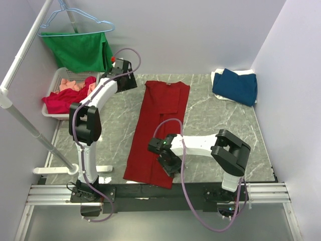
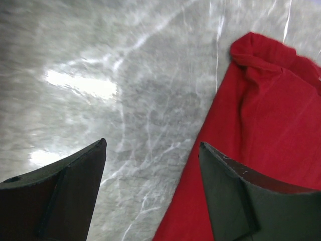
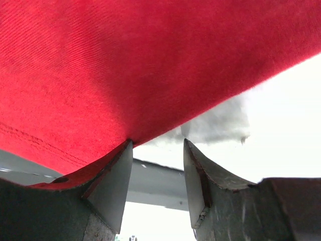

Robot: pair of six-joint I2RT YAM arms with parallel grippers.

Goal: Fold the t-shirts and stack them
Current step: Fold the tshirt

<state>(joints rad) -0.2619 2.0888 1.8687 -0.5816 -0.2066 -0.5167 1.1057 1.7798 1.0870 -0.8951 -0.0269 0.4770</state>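
Observation:
A large deep-red t-shirt (image 1: 160,125) lies on the marble table (image 1: 215,120) as a long strip folded lengthwise, collar at the far end. My left gripper (image 1: 129,80) hovers open beside the strip's far left corner. In the left wrist view its gripper (image 2: 151,143) straddles the red t-shirt's (image 2: 271,115) edge and bare table. My right gripper (image 1: 170,168) is at the strip's near right corner. In the right wrist view that gripper (image 3: 157,141) is open, the red cloth (image 3: 125,65) lies over its left finger, and the gap is empty. A dark blue t-shirt (image 1: 235,85) sits folded on a white one (image 1: 218,75) at the back right.
A white basket (image 1: 50,113) at the back left holds a crimson shirt (image 1: 62,100) and a salmon-pink one (image 1: 70,84). A green garment (image 1: 77,50) hangs on a light-blue hanger (image 1: 95,21) from a white pole (image 1: 25,120). Walls close in on both sides.

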